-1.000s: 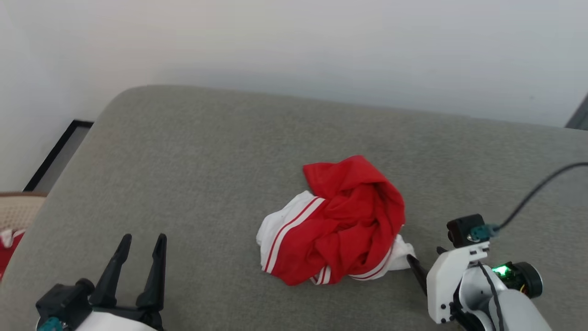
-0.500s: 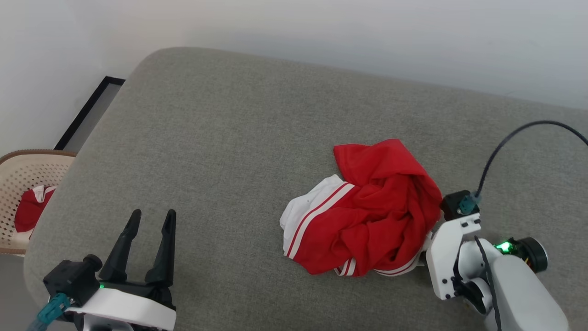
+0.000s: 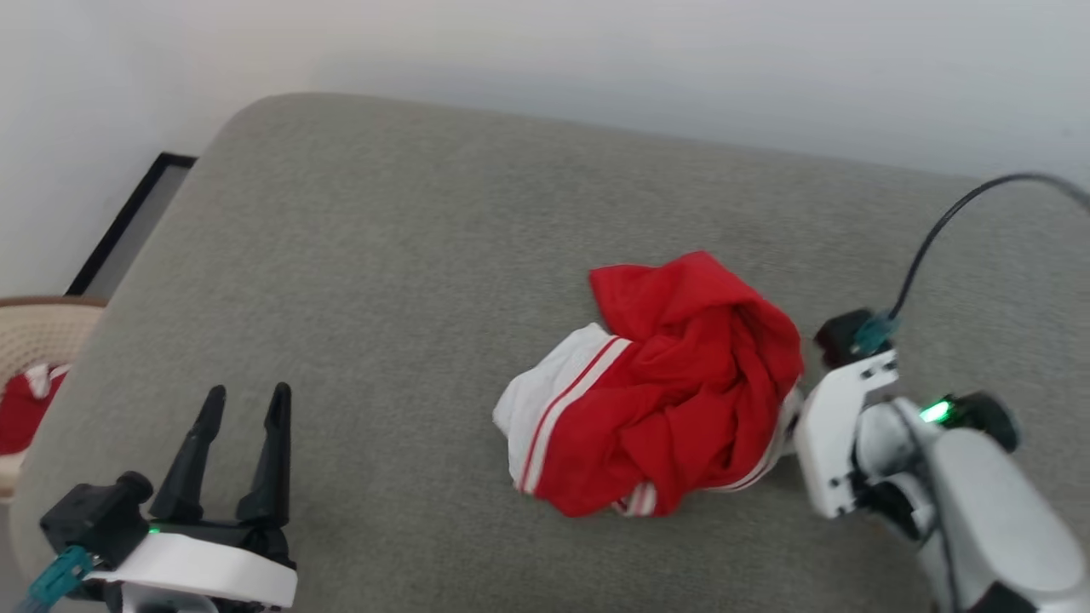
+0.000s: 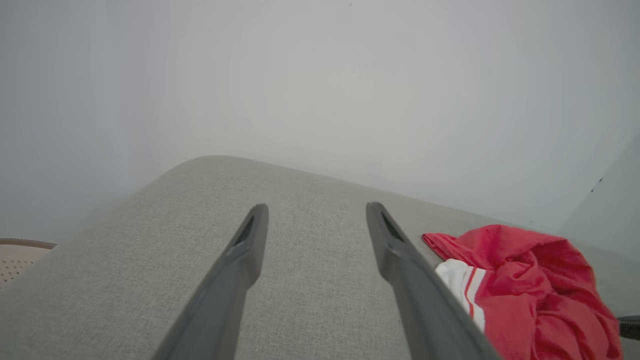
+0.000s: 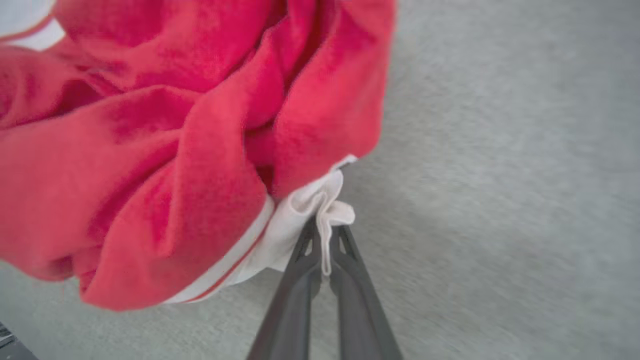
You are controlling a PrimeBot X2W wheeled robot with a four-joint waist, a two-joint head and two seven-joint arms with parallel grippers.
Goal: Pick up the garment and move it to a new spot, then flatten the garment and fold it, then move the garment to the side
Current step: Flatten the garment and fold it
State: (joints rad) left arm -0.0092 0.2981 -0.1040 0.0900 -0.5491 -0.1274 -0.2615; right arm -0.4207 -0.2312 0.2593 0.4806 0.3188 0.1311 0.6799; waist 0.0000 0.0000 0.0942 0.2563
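Grey cushion [image 3: 383, 255] carries the garment [image 3: 673, 400] crumpled right of centre toward its near edge, right gripper [image 5: 325, 230] jaws clamped on a white sleeve end [image 5: 295, 222], presumably as the lifting handle, while left gripper [image 3: 246, 392] hovers near the near-left corner, jaws open.

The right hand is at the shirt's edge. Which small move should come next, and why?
Probably lift the right hand a little: it is shut on a white fold of the garment, which lies crumpled on the grey cushion; the left hand is open.
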